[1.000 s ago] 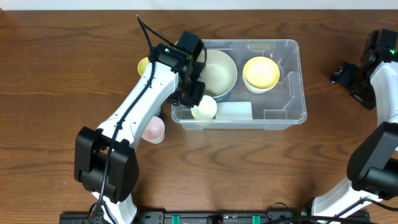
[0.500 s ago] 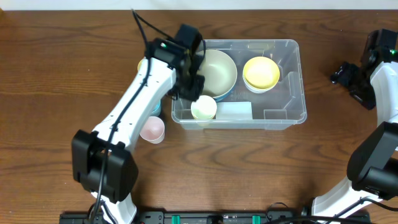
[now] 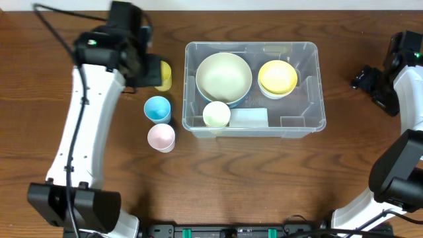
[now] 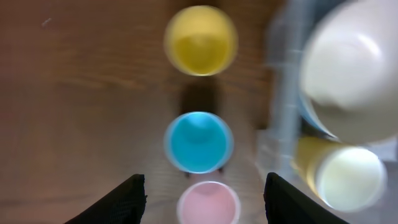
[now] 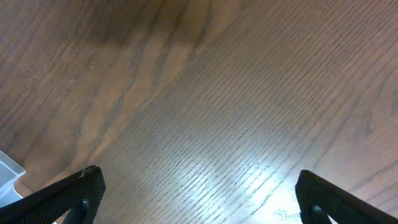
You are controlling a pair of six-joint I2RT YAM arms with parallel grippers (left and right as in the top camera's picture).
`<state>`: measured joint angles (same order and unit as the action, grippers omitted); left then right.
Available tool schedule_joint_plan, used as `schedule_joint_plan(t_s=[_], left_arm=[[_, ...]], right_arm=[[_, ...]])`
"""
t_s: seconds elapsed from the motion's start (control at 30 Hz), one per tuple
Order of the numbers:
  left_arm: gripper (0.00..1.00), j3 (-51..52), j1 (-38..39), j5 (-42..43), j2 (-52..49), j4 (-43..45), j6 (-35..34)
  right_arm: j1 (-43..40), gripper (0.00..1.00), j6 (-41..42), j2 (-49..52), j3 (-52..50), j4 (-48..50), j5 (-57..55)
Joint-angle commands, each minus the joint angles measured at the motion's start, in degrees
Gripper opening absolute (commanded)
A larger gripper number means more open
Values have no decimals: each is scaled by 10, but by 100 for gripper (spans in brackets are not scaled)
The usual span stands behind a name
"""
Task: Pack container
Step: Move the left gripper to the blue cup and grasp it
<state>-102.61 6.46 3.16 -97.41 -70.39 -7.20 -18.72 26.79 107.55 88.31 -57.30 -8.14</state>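
Container (image 3: 320, 86) sits at centre of table (image 3: 264, 178), holding pale bowl (image 3: 223, 76), yellow bowl (image 3: 277, 77) and cream cup (image 3: 216, 114). Left of container: left gripper (image 4: 204, 202) parted, empty. Right of container: right gripper (image 5: 199, 199) wide open, empty.

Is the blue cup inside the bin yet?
Out: the blue cup stands on the table, left of the bin.

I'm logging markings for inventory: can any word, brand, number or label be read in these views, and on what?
No text can be read.
The white block on the base of the container: too small from overhead to tell whether it carries any print.
The blue cup, pink cup and yellow cup: no print visible.
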Motion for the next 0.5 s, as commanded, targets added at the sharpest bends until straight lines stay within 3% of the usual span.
schedule_joint_plan(t_s=[0.0,0.47], left_arm=[[62,23,-35,-13,-7,-5,-40],[62,193,-67,-12,-8,111,-82]], right_arm=[[0,99,10,4,-3,1,-2],[0,99,10,4,-3,1,-2]])
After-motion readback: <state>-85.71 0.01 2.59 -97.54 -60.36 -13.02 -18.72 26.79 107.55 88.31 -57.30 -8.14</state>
